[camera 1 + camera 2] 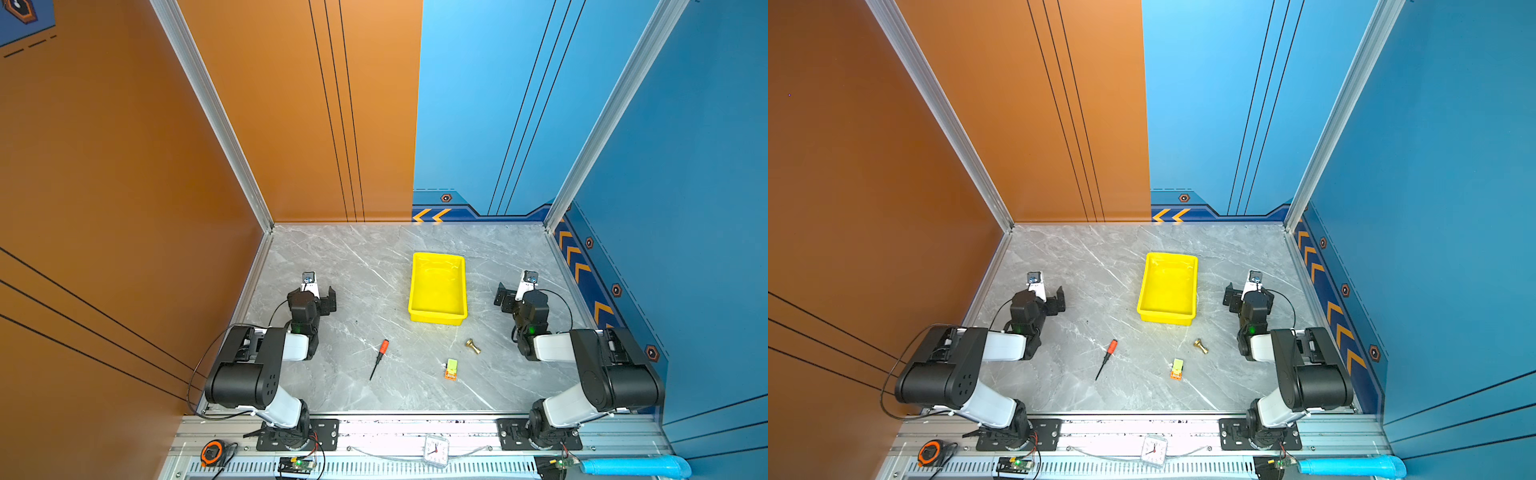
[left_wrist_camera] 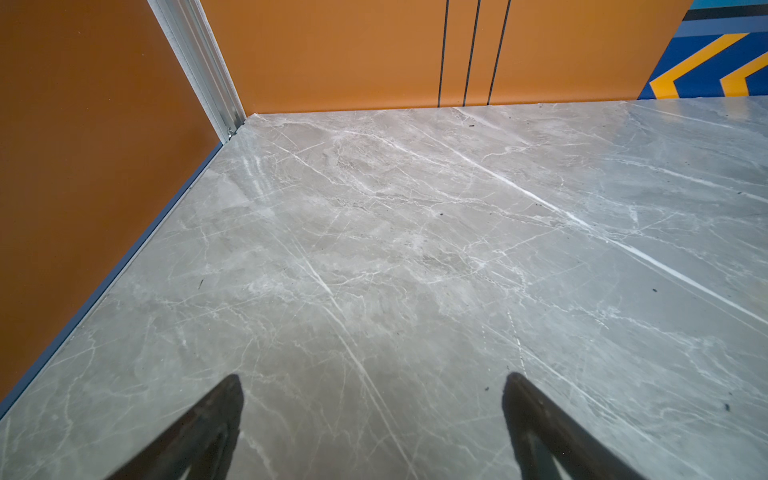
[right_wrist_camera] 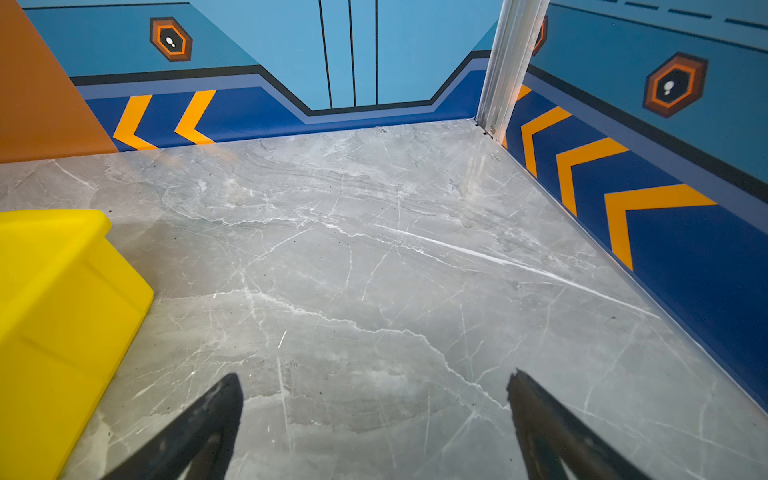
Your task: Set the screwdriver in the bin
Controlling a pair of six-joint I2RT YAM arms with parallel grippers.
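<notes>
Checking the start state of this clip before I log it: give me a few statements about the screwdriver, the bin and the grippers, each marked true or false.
1. The screwdriver lies flat on the table, outside the bin. True.
2. The bin already holds the brass part. False: the bin is empty, and the brass fitting lies on the table near the bin's front right corner.
3. The left gripper and the right gripper are both open and hold nothing. True.
4. The left gripper touches the screwdriver. False: it hangs over bare table, well apart from the screwdriver.
</notes>
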